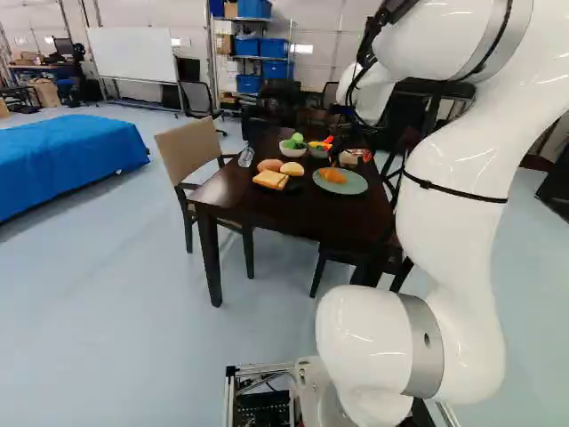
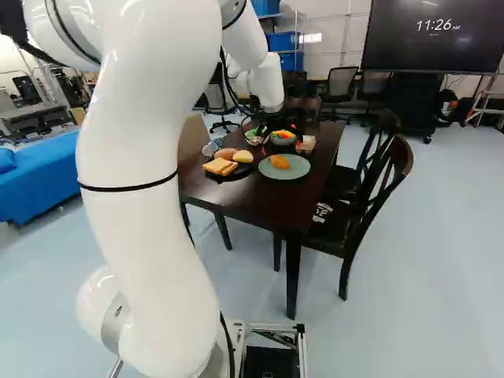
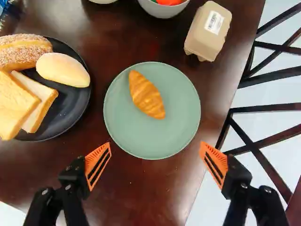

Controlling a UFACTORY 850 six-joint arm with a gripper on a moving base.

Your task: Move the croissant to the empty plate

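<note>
Gripper (image 1: 351,157): jaws wide apart, orange pads (image 3: 98,165) facing each other above the dark wood table (image 3: 134,193). Just ahead of them, green plate (image 3: 181,136); croissant (image 3: 146,95) lies on it, clear of the rim. Beside that, black plate (image 3: 79,110) bearing sugared roll (image 3: 21,51), smooth roll (image 3: 63,69), two bread slices (image 3: 33,101). Beyond the green plate: egg carton (image 3: 207,33), grey bowl (image 3: 164,10) with colorful contents. Farther out, tan-backed chair (image 1: 188,151) at the left base view's table side; dark wooden chairs (image 2: 374,197) across.
</note>
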